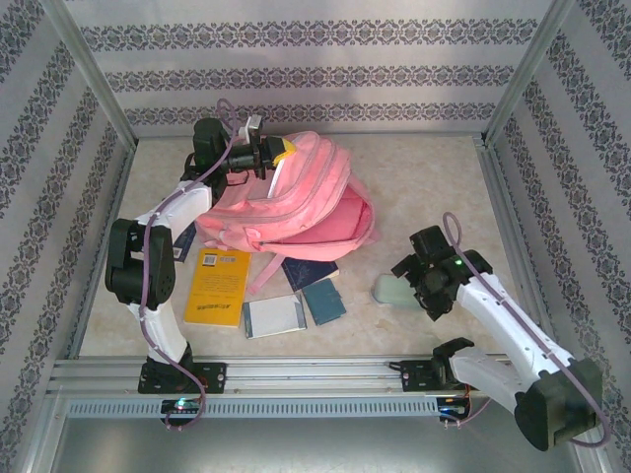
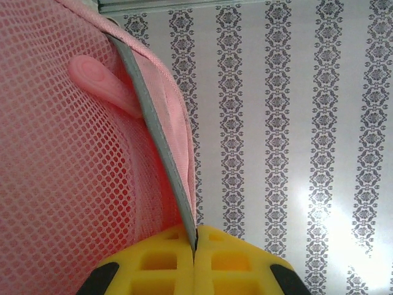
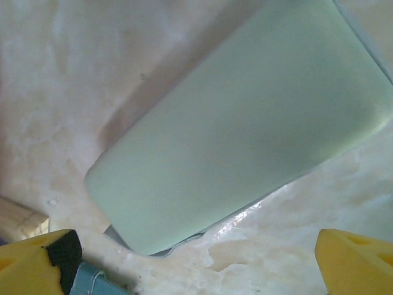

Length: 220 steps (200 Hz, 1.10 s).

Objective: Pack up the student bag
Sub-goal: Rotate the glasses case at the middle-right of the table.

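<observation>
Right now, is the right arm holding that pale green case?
No, the right fingers stand wide apart, and the pale green case lies flat on the table.

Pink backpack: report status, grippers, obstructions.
Left gripper shut on grey trim of soft pink fabric backpack. Right gripper open above pale green flat case. Loose books lie at its mouth.

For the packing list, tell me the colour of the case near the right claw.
Pale mint green; the case shows best in the right wrist view.
</observation>
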Tool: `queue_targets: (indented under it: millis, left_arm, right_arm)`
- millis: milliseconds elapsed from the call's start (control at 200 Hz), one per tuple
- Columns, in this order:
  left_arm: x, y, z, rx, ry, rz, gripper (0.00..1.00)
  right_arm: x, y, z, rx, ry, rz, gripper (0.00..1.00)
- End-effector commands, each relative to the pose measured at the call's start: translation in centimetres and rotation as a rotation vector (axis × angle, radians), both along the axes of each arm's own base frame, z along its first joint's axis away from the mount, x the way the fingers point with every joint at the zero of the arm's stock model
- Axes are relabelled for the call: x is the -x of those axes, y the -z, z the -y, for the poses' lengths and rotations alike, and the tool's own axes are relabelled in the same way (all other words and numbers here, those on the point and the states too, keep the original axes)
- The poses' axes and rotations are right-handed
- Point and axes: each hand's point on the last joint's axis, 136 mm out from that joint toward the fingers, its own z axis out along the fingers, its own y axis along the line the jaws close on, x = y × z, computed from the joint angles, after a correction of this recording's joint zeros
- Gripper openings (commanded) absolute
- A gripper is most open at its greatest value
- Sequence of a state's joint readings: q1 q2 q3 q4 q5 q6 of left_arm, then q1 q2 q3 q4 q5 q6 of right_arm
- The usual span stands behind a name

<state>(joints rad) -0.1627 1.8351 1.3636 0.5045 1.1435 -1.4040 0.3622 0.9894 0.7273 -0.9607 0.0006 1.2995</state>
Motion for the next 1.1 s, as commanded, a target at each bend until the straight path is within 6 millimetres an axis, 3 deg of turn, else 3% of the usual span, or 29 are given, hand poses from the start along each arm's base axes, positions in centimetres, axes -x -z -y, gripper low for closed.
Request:
queue_targets:
  millis: [0, 290, 590, 819, 934, 1094]
  left_arm:
    - [1.0, -5.1, -0.6, 0.04, -0.015, 0.18, 0.0]
    - [1.3, -5.4, -0.7, 0.063, -0.011, 0.185, 0.0]
    - [1.4, -5.3, -0.7, 0.059, -0.01, 0.187, 0.0]
    - [1.4, -5.1, -0.6, 0.06, -0.009, 0.18, 0.0]
    - [1.4, -5.0, -0.7, 0.06, -0.009, 0.179, 0.0]
    - [1.2, -4.8, -0.7, 0.06, -0.011, 0.176, 0.0]
  right_arm:
    - [0.7, 0.5, 1.1, 0.05, 0.144, -0.02, 0.98]
    - [-1.1, 3.8, 0.5, -0.017, 0.196, 0.015, 0.98]
    - [-6.0, 3.0, 2.7, -0.011, 0.14, 0.181, 0.98]
    - [-8.8, 2.8, 3.3, -0.012, 0.033, 0.115, 0.98]
    - [-8.8, 3.1, 2.4, -0.025, -0.018, 0.057, 0.98]
    - [-6.7, 4.3, 1.8, -0.018, -0.031, -0.081, 0.98]
